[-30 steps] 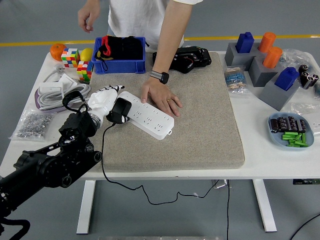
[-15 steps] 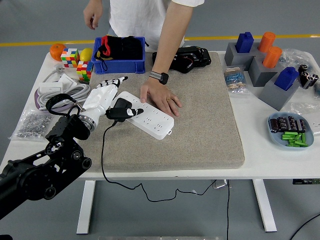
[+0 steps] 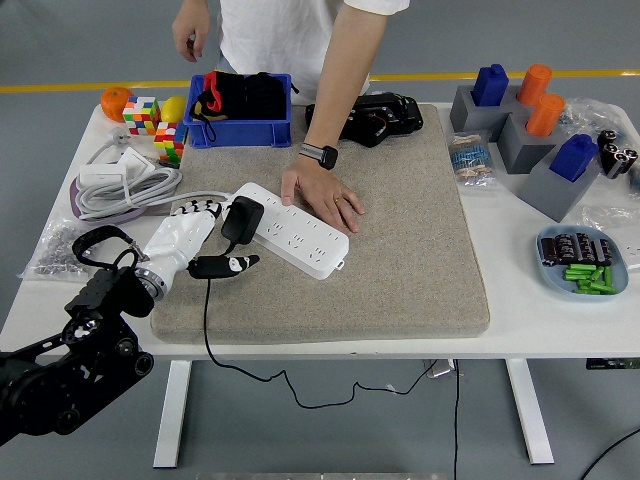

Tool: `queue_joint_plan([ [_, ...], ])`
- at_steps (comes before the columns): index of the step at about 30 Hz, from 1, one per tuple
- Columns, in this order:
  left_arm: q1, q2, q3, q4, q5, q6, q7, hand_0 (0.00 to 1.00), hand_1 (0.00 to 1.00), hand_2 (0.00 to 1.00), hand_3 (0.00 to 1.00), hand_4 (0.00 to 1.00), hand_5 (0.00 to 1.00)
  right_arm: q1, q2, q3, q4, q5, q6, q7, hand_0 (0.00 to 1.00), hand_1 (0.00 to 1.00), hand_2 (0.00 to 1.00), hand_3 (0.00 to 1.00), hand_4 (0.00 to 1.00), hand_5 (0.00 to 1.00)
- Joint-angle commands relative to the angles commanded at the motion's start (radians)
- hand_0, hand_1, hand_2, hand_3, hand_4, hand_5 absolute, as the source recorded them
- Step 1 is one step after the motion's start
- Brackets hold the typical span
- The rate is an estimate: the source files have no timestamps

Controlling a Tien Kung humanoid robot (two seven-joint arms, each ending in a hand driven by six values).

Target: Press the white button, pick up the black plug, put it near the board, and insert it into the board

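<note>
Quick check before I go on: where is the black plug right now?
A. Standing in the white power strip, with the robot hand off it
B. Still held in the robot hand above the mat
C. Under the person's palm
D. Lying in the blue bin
A: the black plug stands at the left end of the white power strip, while the left robot hand is beside it, fingers open, not gripping it.

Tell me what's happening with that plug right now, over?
Left hand open, off the plug. Black plug standing in the white power strip. Person's hand flat on the strip. Right hand out of view.
</note>
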Motion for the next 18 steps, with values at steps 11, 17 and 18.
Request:
queue_joint_plan([
  [11,-0.043,-0.025,0.023,0.035,-0.007,-0.004,0.006,0.970,0.970,0.884,0.834,0.806,0.607,-0.004,0.000,-0.007,-0.004,0.002,-0.001,0.001,0.691,0.623,0.641,0.578,0.688,0.338],
  [17,-0.076,-0.043,0.039,0.089,-0.032,-0.012,0.009,0.963,0.963,0.878,0.826,0.806,0.606,-0.003,-0.001,-0.008,-0.002,0.002,-0.001,0.001,0.690,0.623,0.640,0.578,0.687,0.336],
  [18,-0.081,-0.046,0.042,0.099,-0.037,-0.014,0.010,0.963,0.963,0.878,0.826,0.806,0.606,-0.004,-0.001,-0.008,-0.002,0.002,-0.001,0.001,0.690,0.623,0.640,0.578,0.687,0.336],
])
